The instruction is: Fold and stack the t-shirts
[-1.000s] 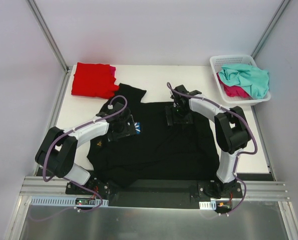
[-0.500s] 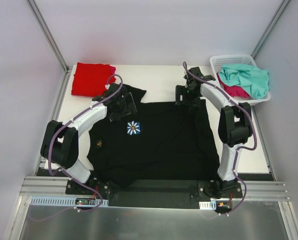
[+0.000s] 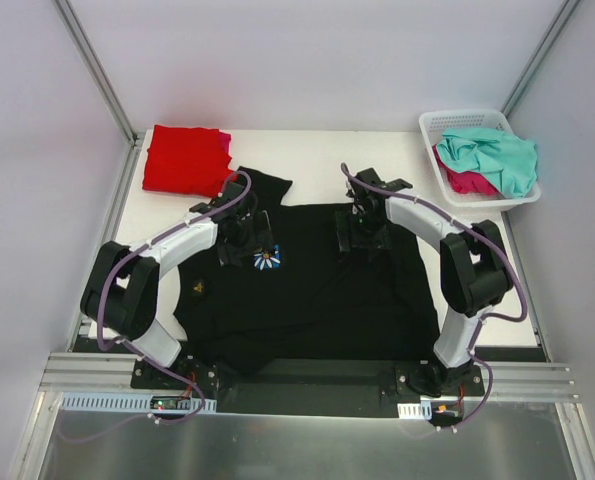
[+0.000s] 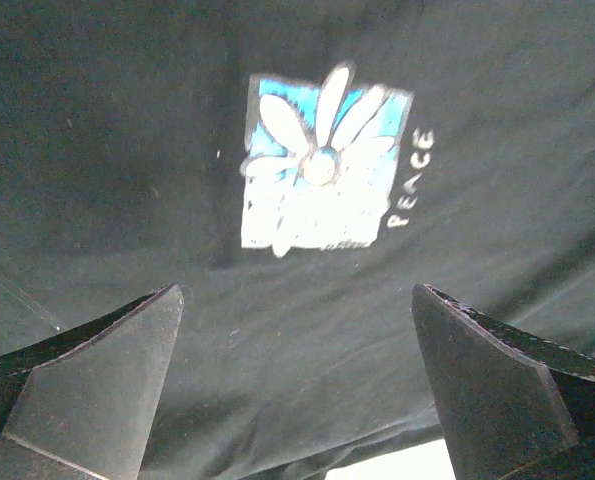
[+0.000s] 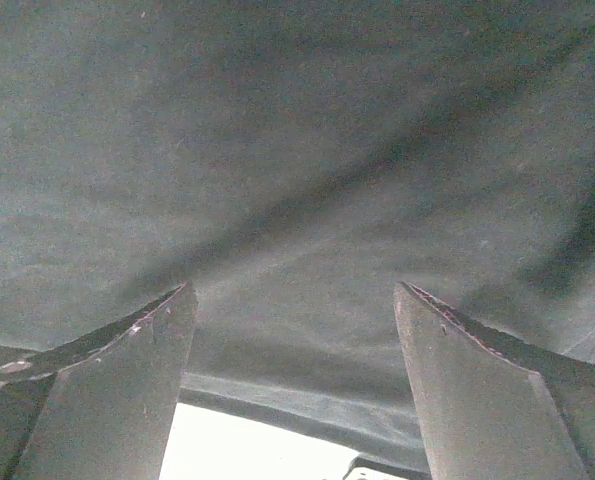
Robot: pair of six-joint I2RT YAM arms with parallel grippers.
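Left pincer (image 3: 245, 240) (image 4: 297, 300): fingers spread wide, nothing between them, poised low over the upper left part of the black t-shirt (image 3: 317, 300) (image 4: 127, 120). Whether the tips touch the cloth cannot be told. Daisy print (image 3: 268, 259) (image 4: 322, 165), white on a blue square with the word PEACE alongside, lies just ahead of this pincer, centred between its fingers in the wrist view. Right pincer (image 3: 362, 235) (image 5: 294, 295): fingers likewise parted and empty, over plain black cloth near the shirt's upper right. The black t-shirt lies spread on the white table (image 3: 307, 160) beneath both pincers. Red t-shirt (image 3: 182, 160), folded, with a magenta-pink t-shirt (image 3: 224, 140) showing at its edge, sits beyond and to the left of the left pincer. White basket (image 3: 432, 125), beyond and to the right of the right pincer, well apart, holds a crumpled teal t-shirt (image 3: 497, 155) over another pink one (image 3: 469, 182).
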